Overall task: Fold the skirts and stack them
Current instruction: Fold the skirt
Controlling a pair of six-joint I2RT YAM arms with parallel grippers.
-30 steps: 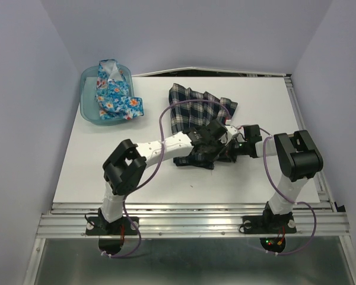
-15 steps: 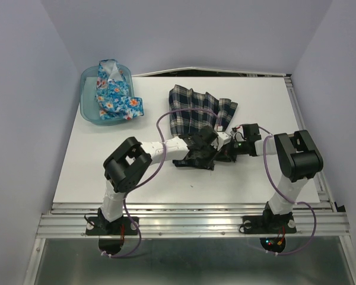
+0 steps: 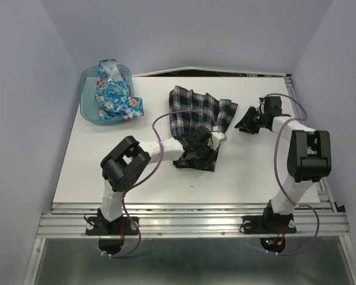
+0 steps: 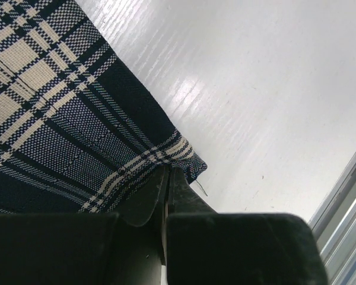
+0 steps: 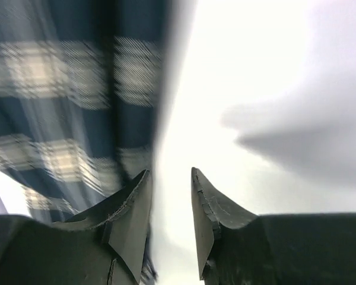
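- We see the plaid skirt [image 3: 193,110] lying on the white desk [image 3: 107,172], roughly at its middle and towards the far side, with its pleats spread flat.
- Its near edge, under the left arm, looks bunched or doubled over into a darker lump.
- The left tool [image 4: 166,172] reaches that near part of the plaid skirt. In the left wrist view its two fingers are pressed together with only a thin line between them.
- The tips sit right on the striped hem, just beside a corner of the cloth, and we read that as a pinch on the hem.
- Beyond that corner we see bare desk, and a metal rail at the edge of the wrist view.
- The right tool [image 3: 244,123] hangs just off the right edge of the plaid skirt, near it but apart from it.
- In the right wrist view its fingers [image 5: 196,196] stand parted with a clear gap, and there is nothing between them. The plaid cloth shows blurred to the left of them.
- The floral skirt [image 3: 115,95] lies crumpled in the teal bin [image 3: 89,110] at the far left corner of the desk, with part of it draped over the bin's right rim.
- The two skirts are well apart, and neither tool is near the floral one.
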